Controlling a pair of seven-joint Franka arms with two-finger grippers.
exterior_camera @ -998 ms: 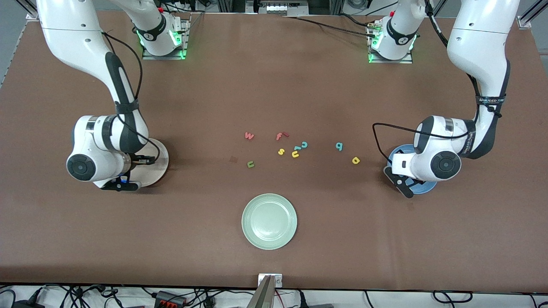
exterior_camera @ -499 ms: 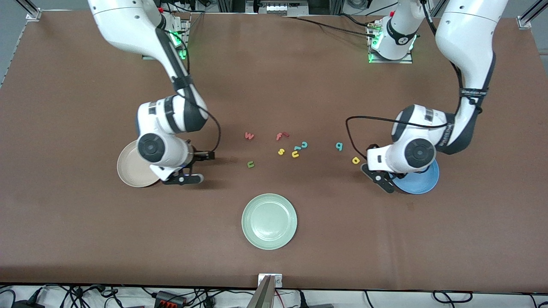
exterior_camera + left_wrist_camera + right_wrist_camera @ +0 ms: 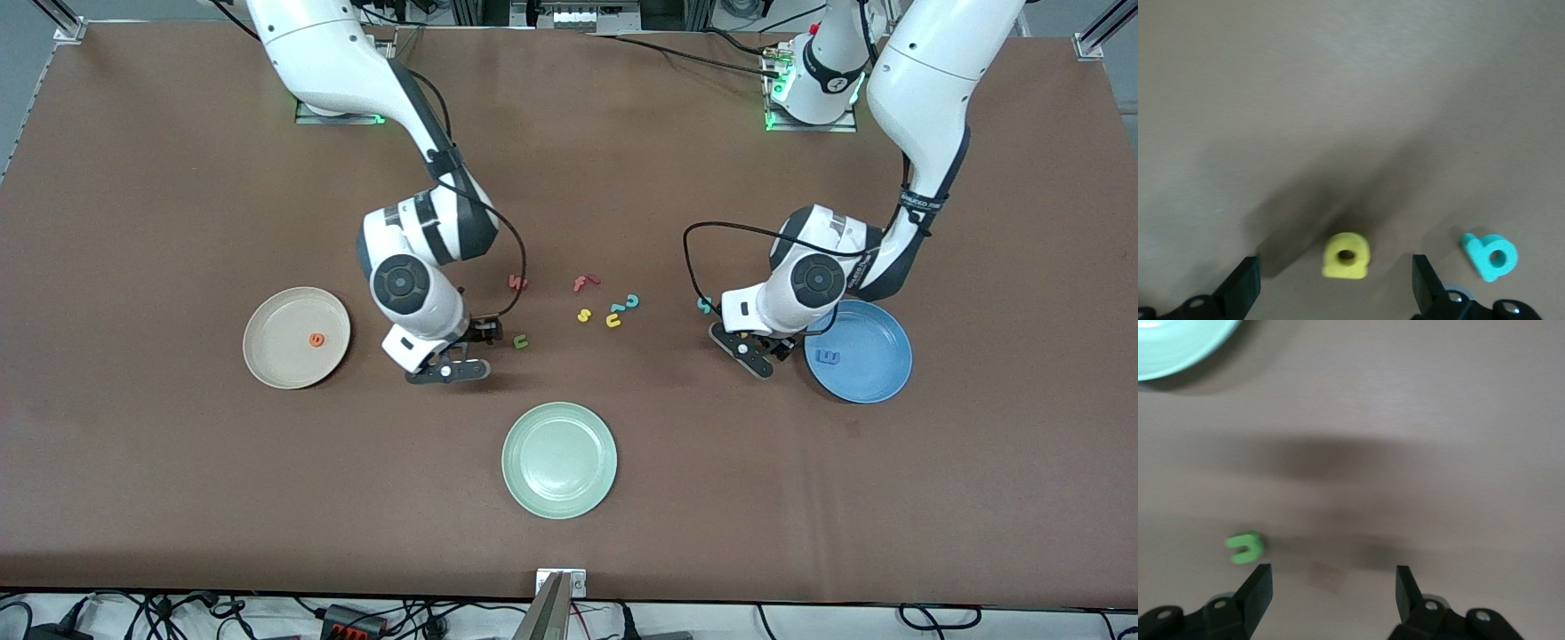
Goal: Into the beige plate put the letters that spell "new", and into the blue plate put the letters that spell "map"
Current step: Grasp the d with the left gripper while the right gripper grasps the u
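The beige plate holds the orange e. The blue plate holds the blue m. My right gripper hangs open and empty just above the table, beside the dark green n. The n lies outside its fingers. My left gripper is open low over the yellow round-bowled letter, which lies between its fingers, untouched. The teal round-bowled letter lies beside it. The pink w is farther from the front camera than the n.
A pale green plate sits nearest the front camera. A red f, yellow s, yellow u and teal c cluster mid-table between the two grippers.
Both arms swung from over their plates toward the middle letters. The beige plate now shows the orange e and the blue plate the blue m. Left gripper opened.
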